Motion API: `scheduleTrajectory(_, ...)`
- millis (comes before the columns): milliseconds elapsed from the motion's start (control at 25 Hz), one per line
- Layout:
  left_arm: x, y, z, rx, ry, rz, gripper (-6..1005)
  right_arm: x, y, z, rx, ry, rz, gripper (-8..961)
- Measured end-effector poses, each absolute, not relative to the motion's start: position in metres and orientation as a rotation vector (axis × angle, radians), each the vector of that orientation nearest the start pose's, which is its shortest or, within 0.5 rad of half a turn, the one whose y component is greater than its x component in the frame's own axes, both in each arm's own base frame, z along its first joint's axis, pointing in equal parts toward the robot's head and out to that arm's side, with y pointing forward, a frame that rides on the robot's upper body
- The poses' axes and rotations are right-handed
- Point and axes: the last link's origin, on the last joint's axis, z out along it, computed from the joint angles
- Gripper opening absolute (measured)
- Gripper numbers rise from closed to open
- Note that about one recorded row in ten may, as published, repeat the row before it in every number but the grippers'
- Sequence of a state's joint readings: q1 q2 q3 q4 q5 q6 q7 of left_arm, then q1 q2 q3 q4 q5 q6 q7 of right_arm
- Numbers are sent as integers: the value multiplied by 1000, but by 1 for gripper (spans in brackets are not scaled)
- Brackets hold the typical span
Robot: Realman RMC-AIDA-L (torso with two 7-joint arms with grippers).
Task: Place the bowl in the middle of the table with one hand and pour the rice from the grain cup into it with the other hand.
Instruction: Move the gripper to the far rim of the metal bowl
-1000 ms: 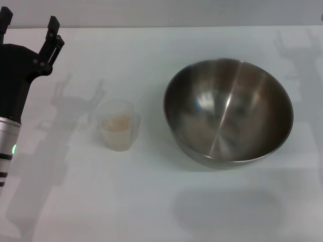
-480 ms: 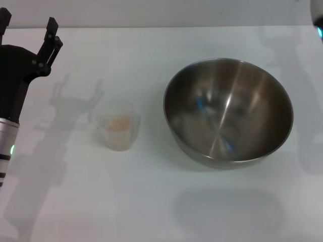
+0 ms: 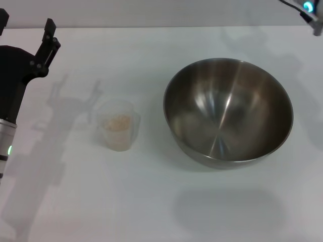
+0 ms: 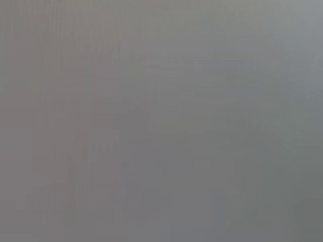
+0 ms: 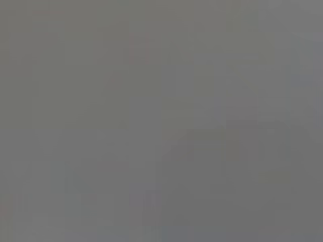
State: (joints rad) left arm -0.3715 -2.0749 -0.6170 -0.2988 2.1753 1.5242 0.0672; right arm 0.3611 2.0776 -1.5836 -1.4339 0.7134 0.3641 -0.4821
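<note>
Grain cup stood upright on the counter, rice inside; bowl just right of it — apart, empty. Left gripper hovered far-left, fingers apart. Right arm barely visible far-right — fingers unseen.
</note>
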Motion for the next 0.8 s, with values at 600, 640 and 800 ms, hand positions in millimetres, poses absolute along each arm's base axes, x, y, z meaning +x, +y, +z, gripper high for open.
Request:
scheduleTrajectory(600,-276,299,-11,-1550,-165,-895,842,161,401,82,-2269,1040,-107,809)
scheduleTrajectory(640,-276,299,-11,-1550,-165,-895,841,162,400,79,-2290,1052,-142,809)
scheduleTrajectory(800,-277,299,-11,-1551,-165,-891,839,167,399,69,-2337,1084,-250,810)
